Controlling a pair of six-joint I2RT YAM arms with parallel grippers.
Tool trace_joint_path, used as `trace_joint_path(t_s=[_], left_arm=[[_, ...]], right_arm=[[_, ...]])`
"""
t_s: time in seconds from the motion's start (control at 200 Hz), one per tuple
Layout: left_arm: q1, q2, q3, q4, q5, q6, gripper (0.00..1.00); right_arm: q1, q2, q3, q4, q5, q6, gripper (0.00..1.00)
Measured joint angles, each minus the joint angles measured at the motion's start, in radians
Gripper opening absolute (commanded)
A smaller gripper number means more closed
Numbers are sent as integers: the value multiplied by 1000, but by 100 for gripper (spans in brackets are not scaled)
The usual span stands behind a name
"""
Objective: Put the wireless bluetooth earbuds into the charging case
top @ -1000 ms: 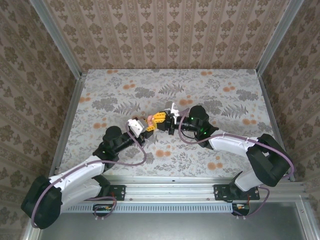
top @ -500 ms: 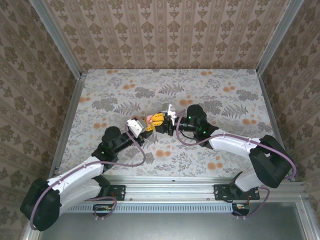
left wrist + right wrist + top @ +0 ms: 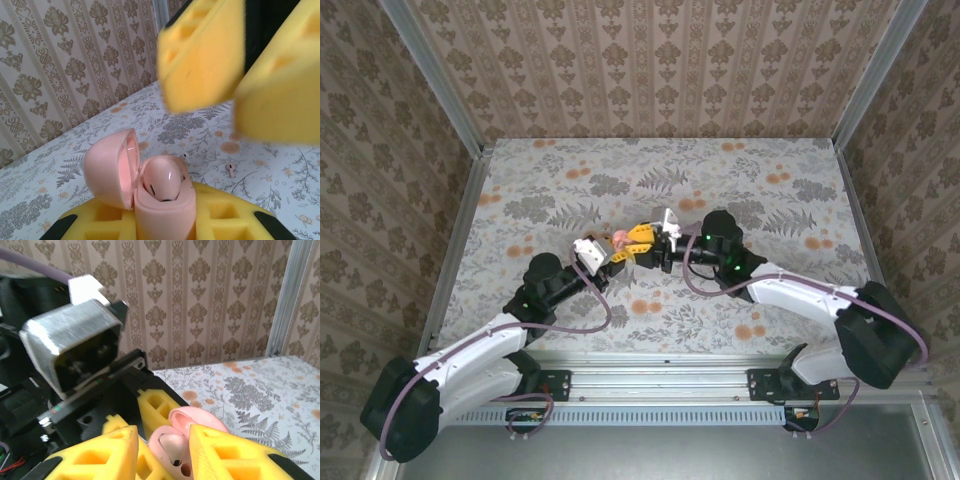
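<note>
The right claw [image 3: 162, 437] has parted slightly, the open charging case [image 3: 150, 185] just ahead of it gripped by the left claw [image 3: 165, 210], so an earbud [image 3: 161, 184] seems released inside.

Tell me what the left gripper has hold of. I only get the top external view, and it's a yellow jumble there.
Observer: In the left wrist view, the left gripper is shut on a pink charging case, its lid hinged open.
Operator: Check inside the case.
Observer: An earbud looks seated in it.
Operator: Find the other one.
Observer: A loose earbud lies on the table beyond the case.
</note>
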Motion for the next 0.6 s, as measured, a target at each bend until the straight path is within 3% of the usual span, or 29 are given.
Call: trace_joint_path(t_s=[0.15, 0.335, 0.6], left_arm=[[0, 0, -1, -8, -3, 7, 7], [0, 6, -12, -14, -3, 25, 7], [0, 67, -18, -19, -3, 25, 7]], right_arm=[[-29, -118, -19, -89, 5, -12, 34], [-83, -241, -21, -342, 37, -30, 36], [-97, -283, -21, -597, 121, 16, 36]])
